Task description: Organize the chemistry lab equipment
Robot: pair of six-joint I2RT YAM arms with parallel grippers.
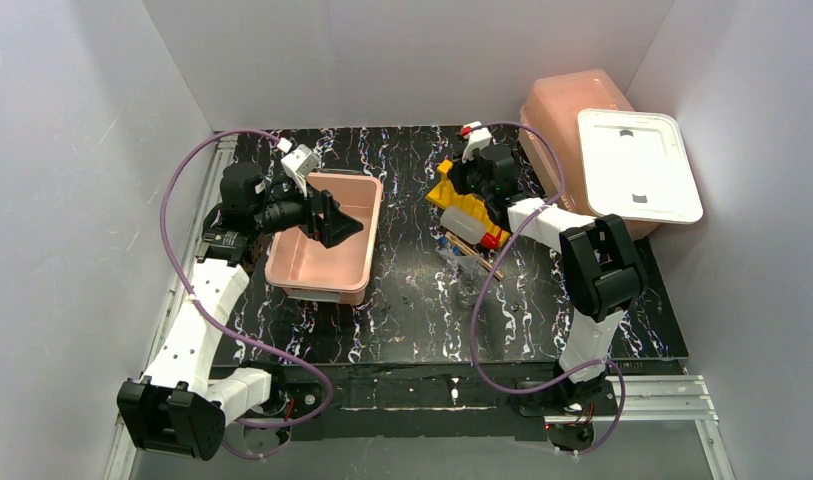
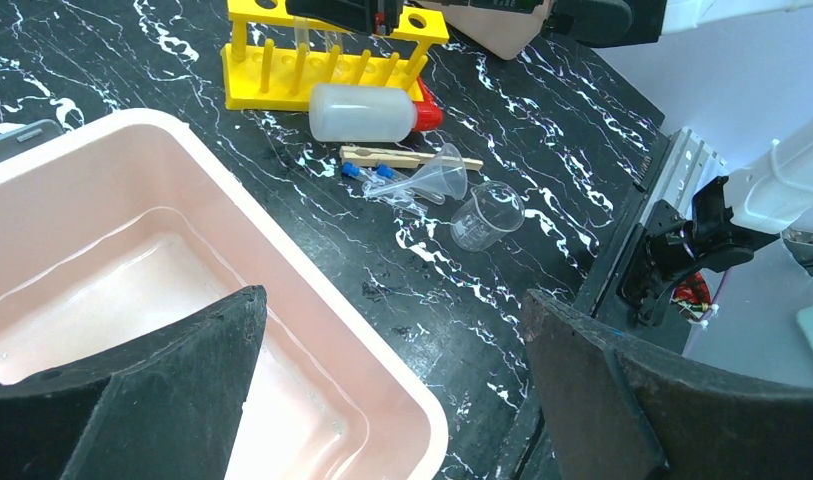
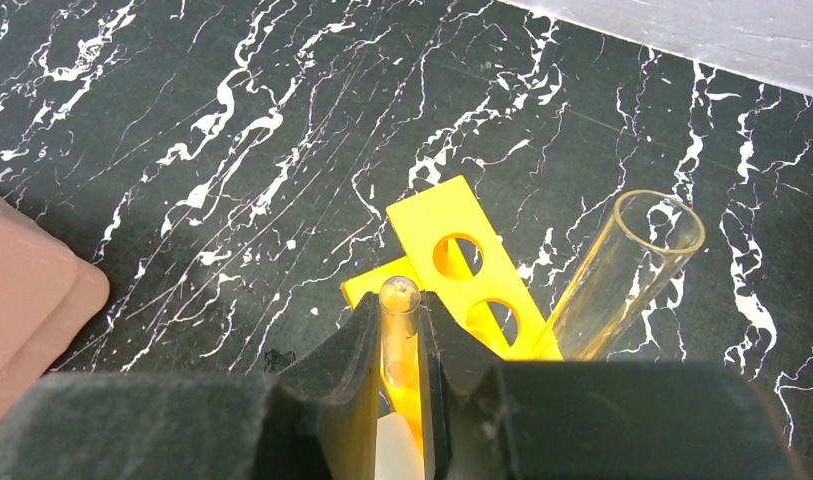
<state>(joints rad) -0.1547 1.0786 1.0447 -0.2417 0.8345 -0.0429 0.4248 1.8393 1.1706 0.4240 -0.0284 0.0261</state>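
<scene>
My right gripper (image 3: 400, 340) is shut on a small clear test tube (image 3: 399, 305), held upright over the yellow tube rack (image 3: 469, 262). A larger clear tube (image 3: 632, 265) leans in the rack beside it. In the left wrist view the rack (image 2: 282, 95) stands behind a translucent bottle with a red cap (image 2: 367, 112) lying on its side. In front of the bottle lie a brown wooden rod (image 2: 407, 157), a clear funnel (image 2: 448, 172) and a small beaker (image 2: 487, 214). My left gripper (image 2: 392, 390) hangs open and holds nothing, over the right side of a pink tub (image 2: 312, 300).
The pink tub (image 1: 367, 235) sits left of centre on the black marbled table. A second pink tub (image 1: 562, 105) stands at the back right with a white lid (image 1: 637, 165) leaning on it. Grey walls close in three sides.
</scene>
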